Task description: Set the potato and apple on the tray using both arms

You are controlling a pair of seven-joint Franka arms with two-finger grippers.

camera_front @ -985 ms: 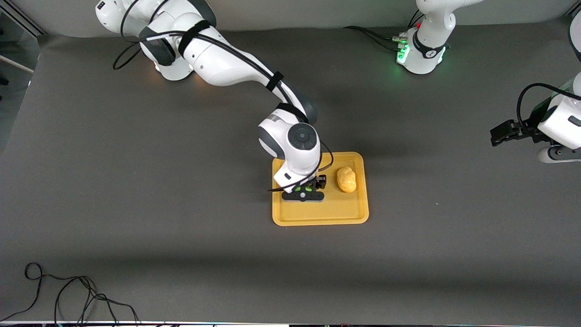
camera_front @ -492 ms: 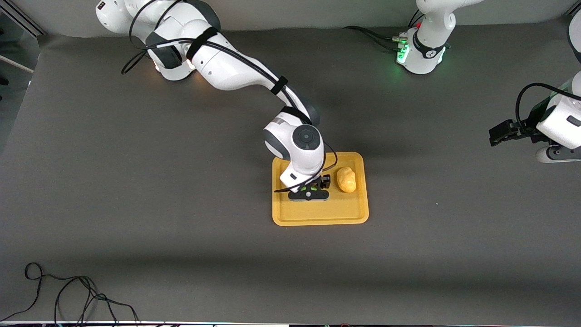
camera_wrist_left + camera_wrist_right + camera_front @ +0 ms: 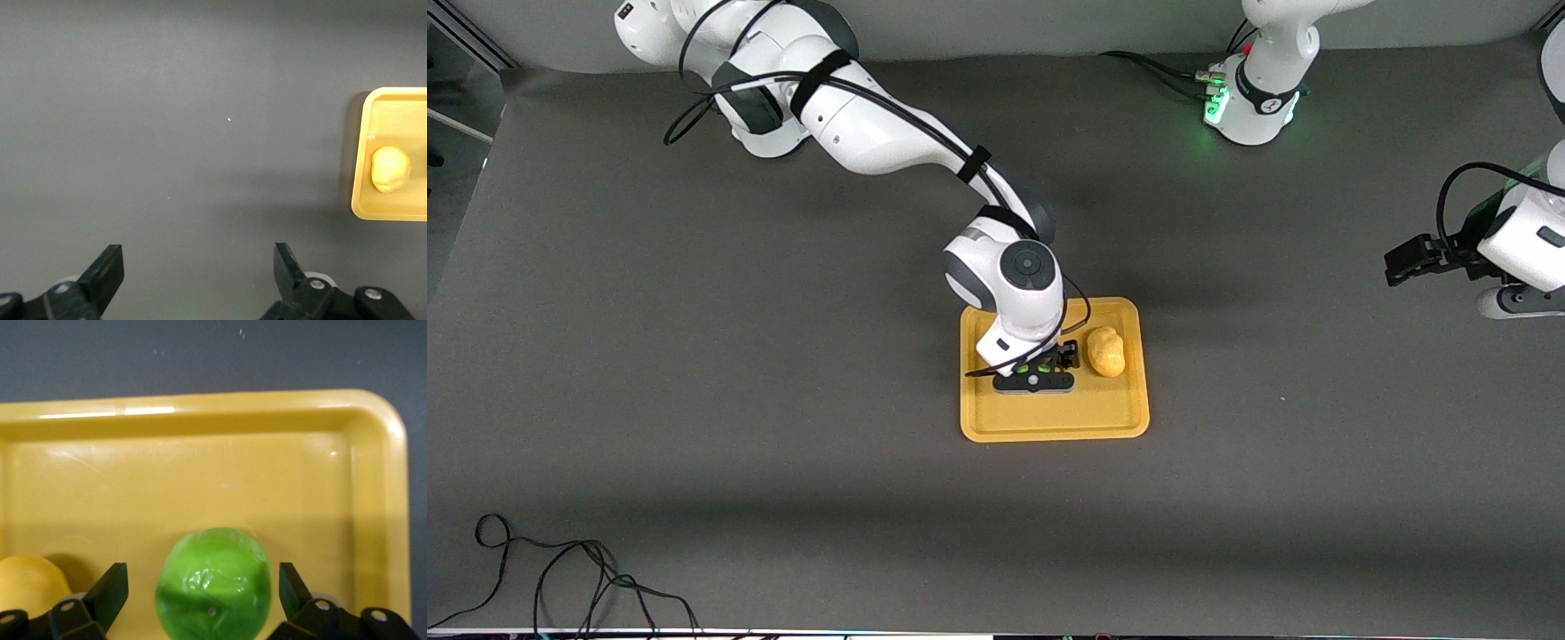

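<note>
The yellow-orange tray (image 3: pixel 1049 427) lies mid-table. On it rests the potato (image 3: pixel 1106 351), toward the left arm's end of the tray. Beside the potato, the green apple (image 3: pixel 213 583) sits on the tray floor (image 3: pixel 200 480). My right gripper (image 3: pixel 203 577) is low over the tray and open, one finger on either side of the apple with a gap on each side. In the front view only green slivers of the apple (image 3: pixel 1033 366) show under that gripper (image 3: pixel 1033 375). My left gripper (image 3: pixel 1396 262) waits open and empty above bare table at the left arm's end.
In the left wrist view the left gripper (image 3: pixel 198 257) hangs over grey table, with a corner of the tray (image 3: pixel 393 107) and the potato (image 3: pixel 390 169) in sight. A black cable (image 3: pixel 560 569) lies at the table's near edge by the right arm's end.
My right gripper has opened and let go of the apple, which now rests on the tray. The hand also shifted slightly toward the potato. The left arm has not moved.
</note>
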